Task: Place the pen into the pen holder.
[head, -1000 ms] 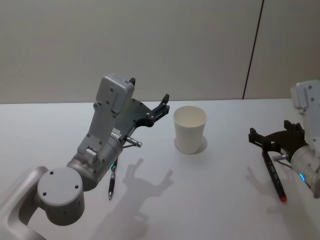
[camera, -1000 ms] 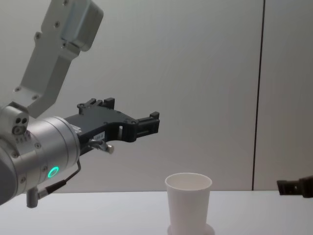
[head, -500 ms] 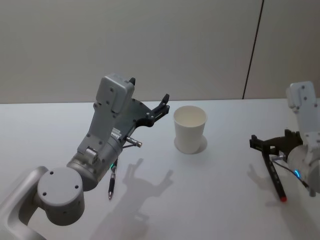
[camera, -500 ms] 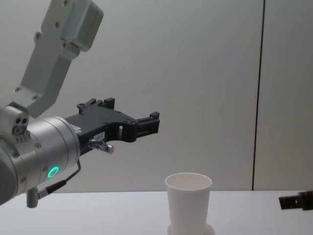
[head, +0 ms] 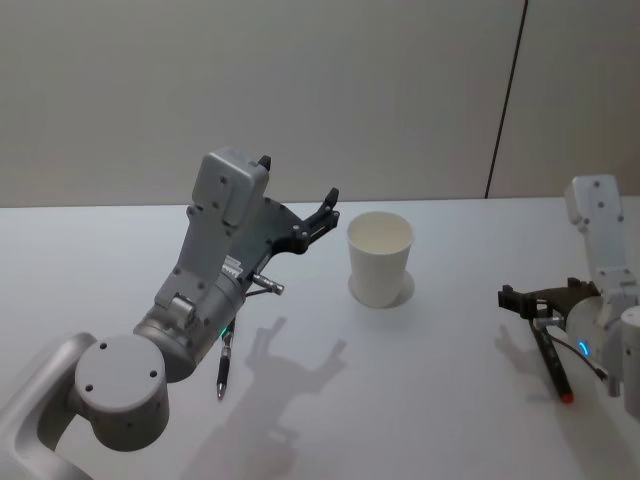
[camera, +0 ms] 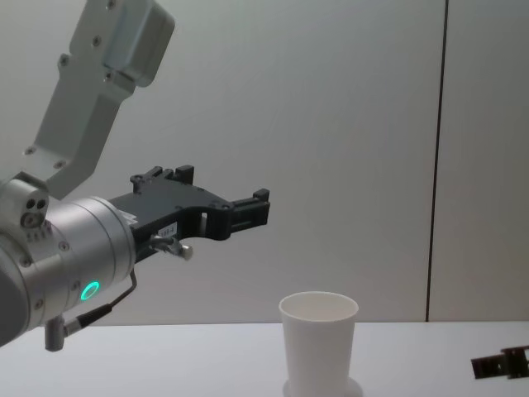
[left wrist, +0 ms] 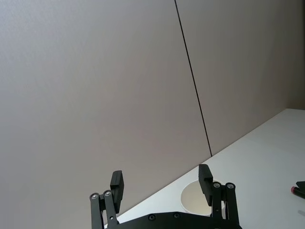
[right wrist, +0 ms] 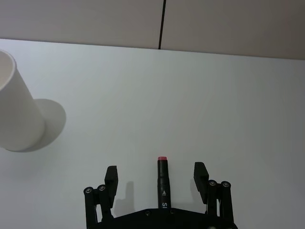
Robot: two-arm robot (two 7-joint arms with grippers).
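- Over the last second the right gripper (right wrist: 156,174) has sunk lower and drawn back towards the robot. It is now still above the table, well to the right of the plain white tapered paper-style pen holder (head: 380,259) and nearer the robot than it.
- Its fingers stand wide apart, one on each side of the slim black pen with a red end (right wrist: 162,177). I judge this is so they can close across the barrel; nothing is gripped yet.
- That pen lies flat on the white table (head: 420,410), well apart from the pen holder, right of it and nearer the robot.
- Left of the pen holder and nearer the robot, a second thin dark pen (head: 223,368) lies partly under the left arm, untouched.
- The left gripper (left wrist: 161,177) hangs raised above the table just left of the pen holder, fingers spread and empty. It looks parked clear of the rim.
- The pen holder stands upright with its mouth open and unobstructed, ready to take a pen from above.
- Beyond the pen holder is a bare grey wall (head: 300,90).
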